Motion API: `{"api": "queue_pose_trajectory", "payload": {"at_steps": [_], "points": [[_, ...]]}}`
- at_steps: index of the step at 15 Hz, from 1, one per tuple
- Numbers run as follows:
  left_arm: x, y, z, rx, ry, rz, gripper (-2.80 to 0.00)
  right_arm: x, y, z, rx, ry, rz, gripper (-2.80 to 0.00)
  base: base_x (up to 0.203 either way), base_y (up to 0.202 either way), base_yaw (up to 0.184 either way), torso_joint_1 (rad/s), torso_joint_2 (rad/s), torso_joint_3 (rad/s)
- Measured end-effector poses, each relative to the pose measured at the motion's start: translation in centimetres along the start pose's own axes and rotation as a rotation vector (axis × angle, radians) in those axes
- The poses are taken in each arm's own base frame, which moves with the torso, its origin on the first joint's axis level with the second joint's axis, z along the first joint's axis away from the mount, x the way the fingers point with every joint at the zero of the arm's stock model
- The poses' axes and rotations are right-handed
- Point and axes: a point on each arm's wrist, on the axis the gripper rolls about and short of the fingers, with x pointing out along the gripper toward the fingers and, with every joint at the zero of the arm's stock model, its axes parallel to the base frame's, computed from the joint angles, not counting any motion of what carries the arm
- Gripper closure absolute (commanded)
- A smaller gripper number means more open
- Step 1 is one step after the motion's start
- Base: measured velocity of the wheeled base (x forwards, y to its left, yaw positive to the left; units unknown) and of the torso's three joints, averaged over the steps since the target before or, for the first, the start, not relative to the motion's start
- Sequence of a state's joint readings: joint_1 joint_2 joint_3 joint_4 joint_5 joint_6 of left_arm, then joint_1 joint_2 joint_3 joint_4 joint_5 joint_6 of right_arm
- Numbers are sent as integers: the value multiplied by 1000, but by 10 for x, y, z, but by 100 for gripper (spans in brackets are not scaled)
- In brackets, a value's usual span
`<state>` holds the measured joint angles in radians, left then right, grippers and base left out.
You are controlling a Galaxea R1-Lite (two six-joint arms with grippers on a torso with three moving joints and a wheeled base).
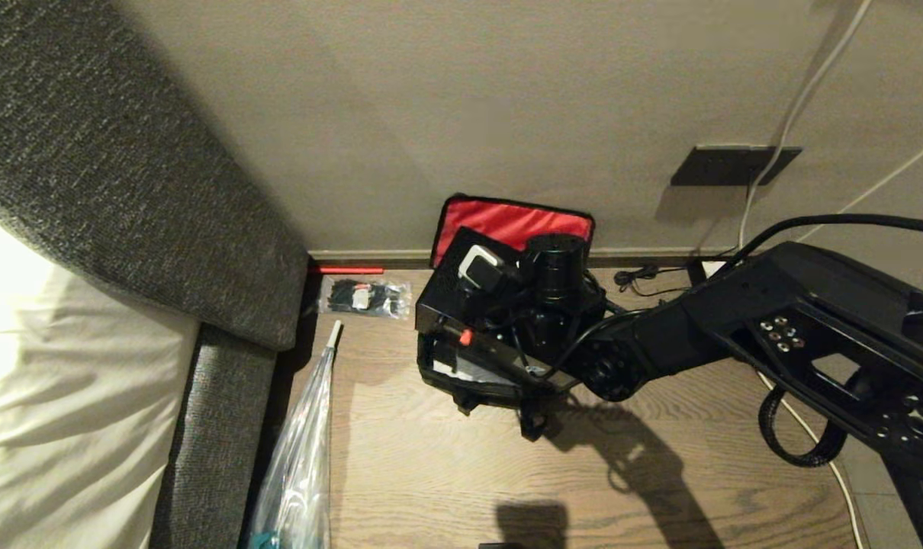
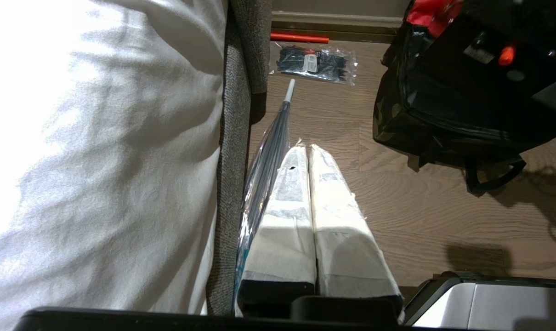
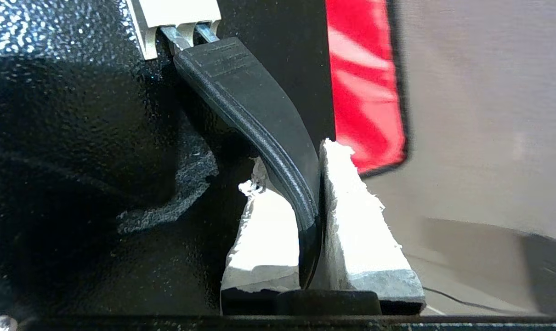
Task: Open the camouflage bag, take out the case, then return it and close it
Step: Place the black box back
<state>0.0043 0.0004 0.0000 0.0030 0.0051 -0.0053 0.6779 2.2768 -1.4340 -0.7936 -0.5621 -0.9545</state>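
Right wrist view is showing the right gripper (image 3: 312, 202) pinching the black strap handle (image 3: 255, 105) of the flat black speckled hard case (image 3: 76, 138), jaws nearly closed, case tilting over the open camouflage fabric bag (image 1: 461, 381); bag's interior is hiding beneath.

Left gripper (image 2: 308, 151) is hanging beside the bed, jaws pressed together.

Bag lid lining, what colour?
Red, on the camouflage bag's lid lining; clearest in the head view.
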Motion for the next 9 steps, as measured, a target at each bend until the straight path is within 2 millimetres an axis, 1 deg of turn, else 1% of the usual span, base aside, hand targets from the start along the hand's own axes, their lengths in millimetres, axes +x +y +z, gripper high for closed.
{"api": "queue_pose_trajectory", "payload": {"at_steps": [6, 9], "points": [[0, 0, 0, 0, 0, -1, 0, 2, 6, -2, 11, -32, 79, 0, 0, 0, 0, 0, 0, 0], [0, 0, 0, 0, 0, 0, 0, 2, 3, -1, 29, -106, 166, 0, 0, 0, 0, 0, 0, 0]]}}
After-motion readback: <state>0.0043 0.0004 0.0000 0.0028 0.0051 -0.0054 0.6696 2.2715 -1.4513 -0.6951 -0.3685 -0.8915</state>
